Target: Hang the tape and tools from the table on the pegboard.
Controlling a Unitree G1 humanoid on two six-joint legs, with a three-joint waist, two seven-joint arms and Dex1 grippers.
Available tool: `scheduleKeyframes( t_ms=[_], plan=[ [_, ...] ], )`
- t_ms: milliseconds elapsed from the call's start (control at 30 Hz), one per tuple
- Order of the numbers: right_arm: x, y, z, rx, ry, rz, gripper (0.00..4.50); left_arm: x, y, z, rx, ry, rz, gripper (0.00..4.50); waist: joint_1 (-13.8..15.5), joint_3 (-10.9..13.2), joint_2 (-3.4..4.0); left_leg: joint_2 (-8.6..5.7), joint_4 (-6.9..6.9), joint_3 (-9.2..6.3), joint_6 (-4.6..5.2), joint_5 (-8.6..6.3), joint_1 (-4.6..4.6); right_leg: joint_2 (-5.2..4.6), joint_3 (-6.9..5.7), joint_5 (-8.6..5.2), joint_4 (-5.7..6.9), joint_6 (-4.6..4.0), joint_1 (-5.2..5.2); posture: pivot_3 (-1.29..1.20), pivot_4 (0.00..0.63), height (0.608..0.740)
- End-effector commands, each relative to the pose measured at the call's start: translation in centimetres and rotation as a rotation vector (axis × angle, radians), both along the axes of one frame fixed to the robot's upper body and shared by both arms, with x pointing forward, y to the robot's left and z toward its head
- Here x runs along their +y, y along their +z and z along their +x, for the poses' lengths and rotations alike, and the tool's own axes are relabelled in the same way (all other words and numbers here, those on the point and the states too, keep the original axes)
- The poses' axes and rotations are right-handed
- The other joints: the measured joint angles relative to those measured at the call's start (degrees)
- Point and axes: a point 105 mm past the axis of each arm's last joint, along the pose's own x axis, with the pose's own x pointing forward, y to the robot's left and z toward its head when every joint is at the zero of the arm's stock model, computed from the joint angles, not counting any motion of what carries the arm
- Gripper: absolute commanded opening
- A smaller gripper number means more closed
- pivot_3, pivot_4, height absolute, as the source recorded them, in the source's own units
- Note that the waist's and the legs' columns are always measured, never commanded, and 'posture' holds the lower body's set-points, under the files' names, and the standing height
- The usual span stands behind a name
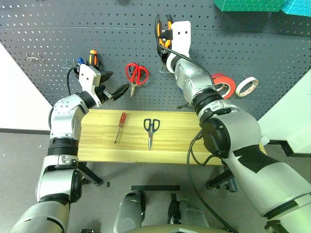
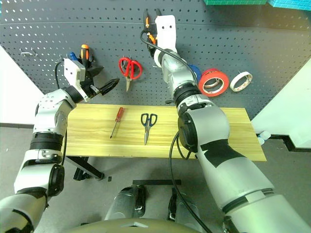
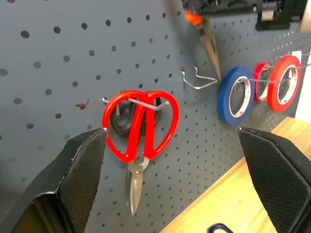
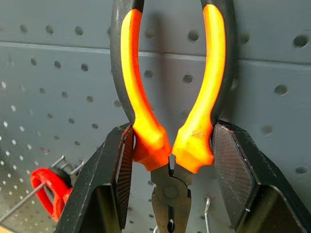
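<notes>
While my right gripper clamps the pliers against the pegboard — left gripper wide, empty — I judge hooking comes next: lower handles onto a hook.

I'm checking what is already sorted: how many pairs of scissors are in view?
2. The red-handled scissors hang on the pegboard; the dark-handled scissors lie on the table. More could be hidden behind the arms.

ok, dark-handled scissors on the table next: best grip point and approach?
The dark-handled scissors lie flat and closed on the table, loops toward the pegboard, blades pointing at the robot. Probably come straight down and pinch across the narrow neck just below the loops, fingers either side; the open left gripper is free.
</notes>
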Motion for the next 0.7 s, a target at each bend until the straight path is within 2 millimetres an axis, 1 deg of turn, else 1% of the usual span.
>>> scheduleKeyframes(
  t_ms=[33, 133, 200, 300, 467, 567, 600, 633, 667, 700],
  plan=[
    [-0.3, 4.2, -0.3, -0.091, 0.0, 0.043, 2.05, 0.1, 1.1, -0.2, -0.036, 0.01, -0.011, 4.5, 0.4, 0.0, 0.0, 0.0, 0.0, 0.0, 0.0, 0.0, 0.0, 0.01, 0.0, 0.01, 0.0, 0.0, 0.0, 0.38, 0.008, 0.732],
    [0.0, 4.4, -0.4, -0.087, 0.03, 0.057, 2.05, -0.3, 1.4, -0.5, -0.054, -0.003, -0.029, 4.5, 0.8, 0.0, 0.0, 0.01, 0.01, 0.0, 0.0, 0.0, 0.01, 0.01, 0.01, 0.02, 0.0, -0.02, 0.0, 0.37, 0.008, 0.732],
    [0.2, 4.1, -0.4, -0.078, 0.043, 0.046, 2.05, -0.7, 0.8, -0.7, -0.016, -0.025, -0.028, 4.5, 0.8, 0.0, -0.01, 0.01, 0.02, 0.0, 0.0, 0.0, 0.0, 0.01, 0.01, 0.03, 0.0, -0.01, 0.02, 0.37, 0.007, 0.732],
    [0.3, 3.5, -0.4, -0.065, 0.046, 0.031, 2.05, -1.2, 0.7, -1.0, -0.001, -0.058, -0.035, 4.5, 0.9, 0.0, -0.01, 0.01, 0.04, -0.02, 0.0, 0.0, 0.0, 0.01, 0.0, 0.04, 0.0, 0.0, 0.03, 0.37, 0.006, 0.732],
    [0.4, 3.1, -0.3, -0.05, 0.051, 0.038, 2.05, -0.9, 0.8, -0.9, 0.009, -0.056, -0.052, 4.5, 0.9, 0.0, -0.02, 0.01, 0.05, -0.04, 0.0, -0.01, -0.01, 0.01, -0.01, 0.03, -0.01, 0.0, 0.03, 0.36, 0.009, 0.732],
    [0.4, 3.0, -0.3, -0.048, 0.052, 0.043, 2.05, -0.8, 0.6, -0.9, 0.009, -0.051, -0.031, 4.5, 0.9, 0.0, -0.01, 0.01, 0.03, -0.39, 0.0, -0.03, 0.01, 0.01, -0.11, -0.03, -0.07, 0.07, 0.11, 0.36, 0.011, 0.732],
    [0.3, 2.9, -0.3, -0.047, 0.051, 0.044, 2.05, -0.8, 0.5, -1.0, 0.01, -0.052, -0.028, 4.5, 0.9, 0.0, 0.01, -0.01, -0.06, -0.49, 0.03, -0.05, 0.1, -0.07, -0.2, -0.18, -0.13, 0.06, 0.24, 0.36, 0.01, 0.732],
    [0.2, 2.9, -0.3, -0.047, 0.05, 0.045, 2.05, -0.7, 0.6, -1.0, 0.005, -0.049, -0.031, 4.5, 0.9, 0.0, 0.03, -0.05, -0.22, -0.56, 0.08, -0.06, 0.36, -0.22, -0.19, -0.28, -0.24, -0.1, 0.53, 0.36, 0.01, 0.732],
    [0.2, 2.9, -0.3, -0.047, 0.048, 0.048, 2.05, -0.7, 0.5, -1.0, 0.005, -0.048, -0.032, 4.5, 0.9, 0.0, 0.03, -0.05, -0.47, -0.65, 0.11, -0.08, 0.86, -0.39, -0.27, -0.46, -0.42, -0.33, 1.04, 0.36, 0.011, 0.732],
    [0.1, 2.9, -0.3, -0.047, 0.046, 0.049, 2.05, -0.7, 0.5, -1.0, 0.005, -0.047, -0.029, 4.5, 0.9, 0.0, 0.05, -0.08, -0.67, -0.67, 0.13, -0.11, 1.3, -0.47, -0.34, -0.55, -0.56, -0.37, 1.46, 0.36, 0.01, 0.732]
  ],
)
